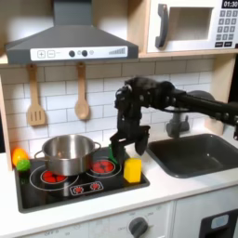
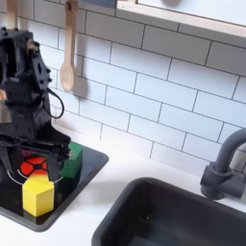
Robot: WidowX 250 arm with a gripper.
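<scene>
The pincer (image 1: 128,146) hangs above the right part of the toy stove (image 1: 56,193), with its jaws spread wide and pointing down, and nothing is between them. In the second exterior view the pincer (image 2: 36,154) stands directly over a yellow block (image 2: 38,196), which sits upright on the near right corner of the stove top; there is still a gap between the fingertips and the block. In the first exterior view the yellow block (image 1: 133,169) is just below the pincer and just right of the red burner (image 1: 102,166). A green object (image 2: 70,161) lies behind the block, near the tiled wall, and I cannot say exactly what it is. To the left in the first exterior view a steel pot (image 1: 67,153) stands on the other burner, well apart from the block, and a yellow and green toy (image 1: 19,159) lies at the far left edge of the stove. Two wooden utensils (image 1: 82,102) hang on the wall, and the sink (image 1: 200,154) is set in the tabletop (image 1: 177,188) on the right. In my judgement, a good grasp needs the jaws centred on the block, one finger on each flat side, and a straight descent, so that the fingertips do not push the block over or touch the green object behind it.
</scene>
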